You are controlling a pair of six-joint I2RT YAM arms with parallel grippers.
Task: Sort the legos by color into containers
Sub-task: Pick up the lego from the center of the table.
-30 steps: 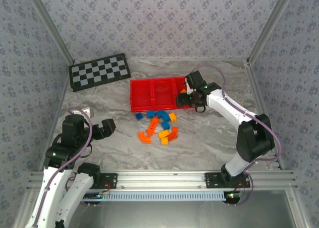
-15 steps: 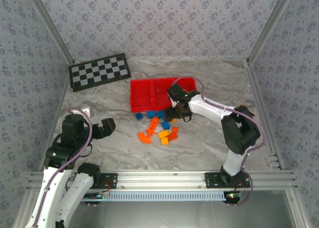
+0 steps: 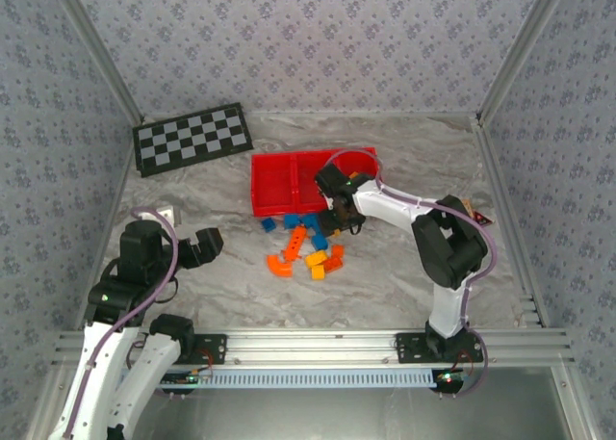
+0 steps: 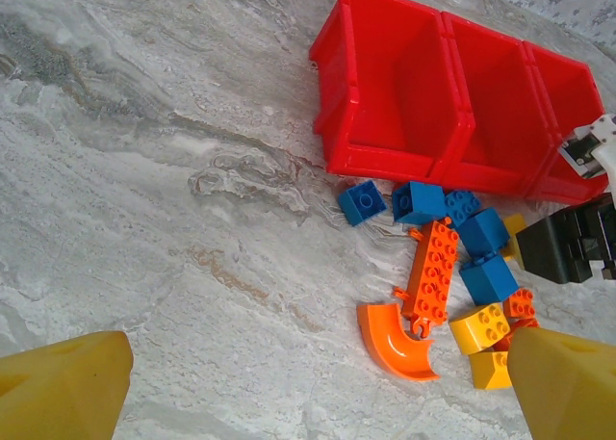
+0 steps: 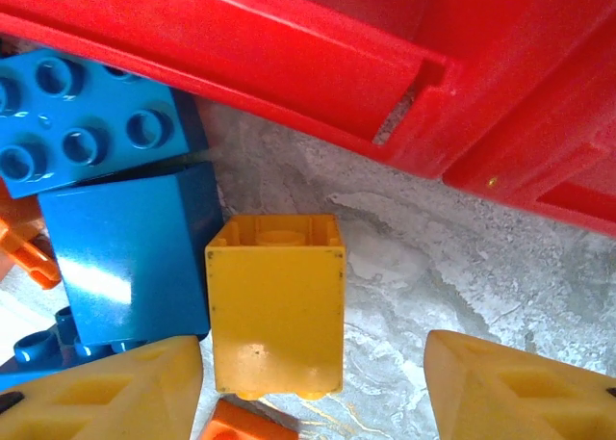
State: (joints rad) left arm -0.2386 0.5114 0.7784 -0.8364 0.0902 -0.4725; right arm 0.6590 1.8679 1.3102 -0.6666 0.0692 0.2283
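Note:
The three joined red containers (image 3: 289,182) stand at mid-table. In front of them lies the pile of legos: blue bricks (image 3: 290,220), a long orange brick (image 3: 295,241), a curved orange piece (image 3: 279,265) and yellow bricks (image 3: 316,260). My right gripper (image 3: 337,219) is low over the pile's right side, open. A yellow brick (image 5: 277,305) lies on its side on the table between the fingers (image 5: 115,392), close to the left one. A blue brick (image 5: 130,257) touches it. My left gripper (image 3: 214,240) hangs open and empty at the left, away from the pile.
A black-and-white checkered board (image 3: 191,137) lies at the back left. The red bin wall (image 5: 289,64) runs just beyond the yellow brick. Bare marbled table (image 4: 173,219) stretches left of the pile. Patterned walls close in the workspace.
My right arm has swung left from over the right-hand bin and come down onto the pile in front of the bins. The left arm has not moved.

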